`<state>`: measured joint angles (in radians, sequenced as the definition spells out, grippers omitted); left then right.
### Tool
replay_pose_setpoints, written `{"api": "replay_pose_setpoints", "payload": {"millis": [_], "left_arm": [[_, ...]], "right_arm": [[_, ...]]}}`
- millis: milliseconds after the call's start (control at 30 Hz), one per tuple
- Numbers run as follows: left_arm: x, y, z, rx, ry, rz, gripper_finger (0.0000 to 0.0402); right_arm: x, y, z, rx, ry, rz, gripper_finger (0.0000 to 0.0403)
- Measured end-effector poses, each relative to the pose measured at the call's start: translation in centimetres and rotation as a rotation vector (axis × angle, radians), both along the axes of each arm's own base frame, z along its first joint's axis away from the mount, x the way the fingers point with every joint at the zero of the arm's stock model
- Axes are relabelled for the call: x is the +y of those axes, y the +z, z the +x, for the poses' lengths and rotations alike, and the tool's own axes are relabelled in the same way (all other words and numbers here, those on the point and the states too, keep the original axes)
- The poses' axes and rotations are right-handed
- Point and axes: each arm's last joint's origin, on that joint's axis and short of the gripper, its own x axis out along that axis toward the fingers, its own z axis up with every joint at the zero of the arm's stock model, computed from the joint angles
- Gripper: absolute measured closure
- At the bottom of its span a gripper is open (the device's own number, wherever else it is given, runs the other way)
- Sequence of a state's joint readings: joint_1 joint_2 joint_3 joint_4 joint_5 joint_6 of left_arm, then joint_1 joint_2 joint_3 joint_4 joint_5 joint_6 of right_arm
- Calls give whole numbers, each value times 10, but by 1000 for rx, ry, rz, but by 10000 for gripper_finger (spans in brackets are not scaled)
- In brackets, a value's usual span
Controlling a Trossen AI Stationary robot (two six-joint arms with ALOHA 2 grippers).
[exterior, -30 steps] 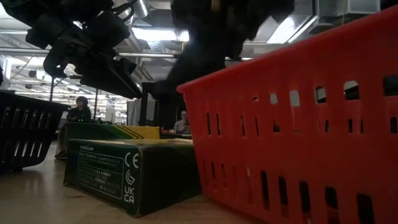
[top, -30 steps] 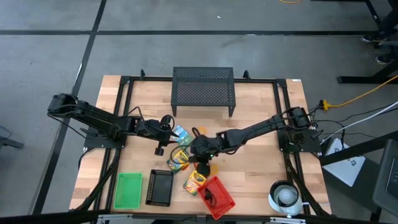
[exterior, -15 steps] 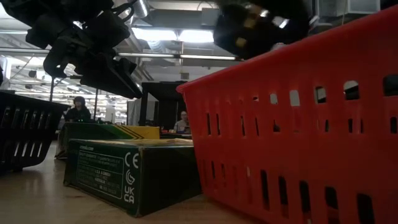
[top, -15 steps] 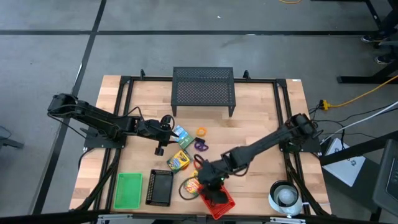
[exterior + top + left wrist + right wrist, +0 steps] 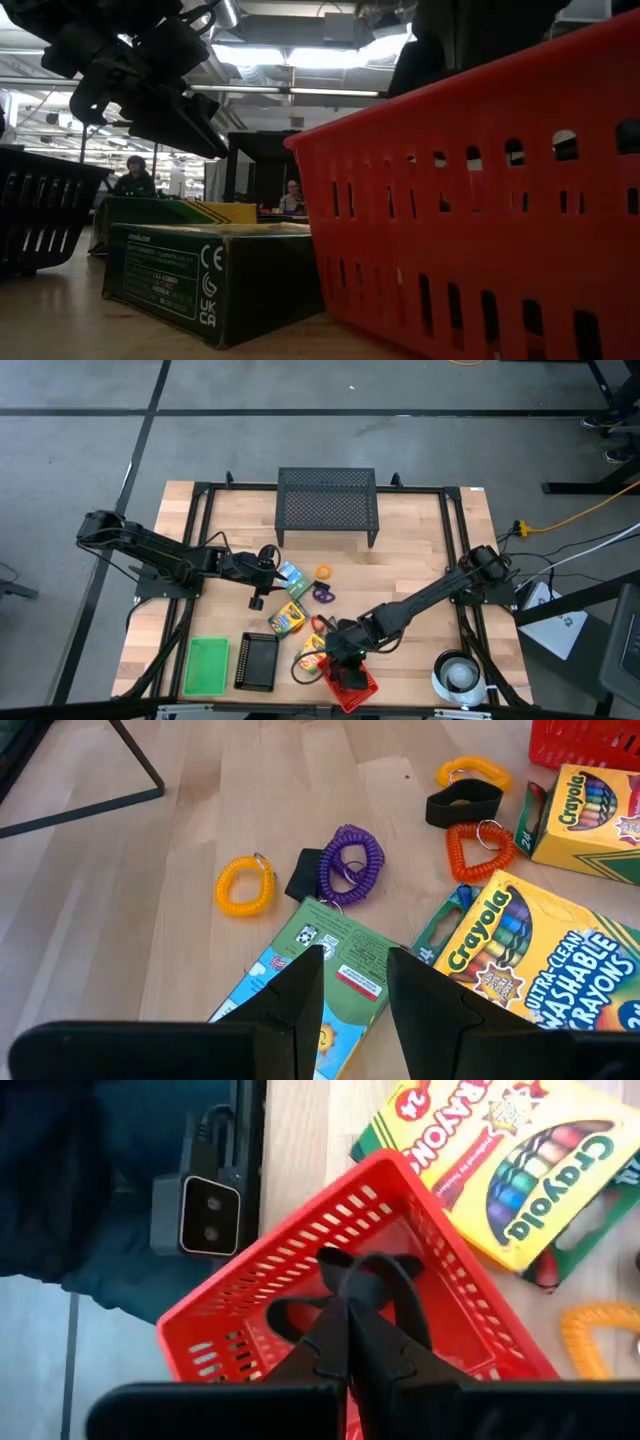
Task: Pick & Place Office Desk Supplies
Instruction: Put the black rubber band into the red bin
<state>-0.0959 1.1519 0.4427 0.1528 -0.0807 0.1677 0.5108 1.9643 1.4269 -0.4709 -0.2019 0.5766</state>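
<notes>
The right arm stretches from the table's right edge diagonally toward the near edge, its gripper (image 5: 345, 660) hanging over the red basket (image 5: 362, 688). In the right wrist view its fingers (image 5: 375, 1350) are pressed together, clenched on a black clip (image 5: 365, 1275) that juts from the tips just above the basket's floor. The left arm reaches in from the left side, low and nearly level, and its gripper (image 5: 268, 573) hovers just beside a small blue-green box (image 5: 290, 572). Its jaws stand partly apart with nothing between them; in the left wrist view the fingers (image 5: 300, 995) frame that box's green face.

The table (image 5: 420, 540) is pale wood planking in a black frame. A black mesh stand (image 5: 327, 500) sits at the far edge, a green tray (image 5: 207, 665) and a black tray (image 5: 257, 662) at the near left, a white roll (image 5: 458, 675) at the near right corner. Around the table is grey floor with dark lines. The low view looks past a green crayon box (image 5: 210, 280) into a lit room where two people sit far off.

The supplies lie scattered mid-table: a yellow crayon box (image 5: 287, 619), another (image 5: 311, 651) touching the basket, coiled springy rings in orange (image 5: 324, 572), purple (image 5: 322, 592) and red-orange (image 5: 322, 624). The basket is slotted plastic, tilted askew to the table edge.
</notes>
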Motion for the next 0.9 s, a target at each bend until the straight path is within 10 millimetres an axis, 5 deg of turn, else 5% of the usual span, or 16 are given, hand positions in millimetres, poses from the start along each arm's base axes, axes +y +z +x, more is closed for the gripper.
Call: {"api": "replay_pose_setpoints", "payload": {"millis": [300, 567, 900], "left_arm": [[0, 0, 0, 0, -1, 0, 290], [0, 0, 0, 0, 0, 0, 290], [0, 0, 0, 0, 0, 0, 290]], "right_arm": [[-6, -20, -9, 79, -80, -42, 333], [-6, -21, -8, 64, -70, -41, 246], [-5, -20, -7, 42, -51, -33, 191]]}}
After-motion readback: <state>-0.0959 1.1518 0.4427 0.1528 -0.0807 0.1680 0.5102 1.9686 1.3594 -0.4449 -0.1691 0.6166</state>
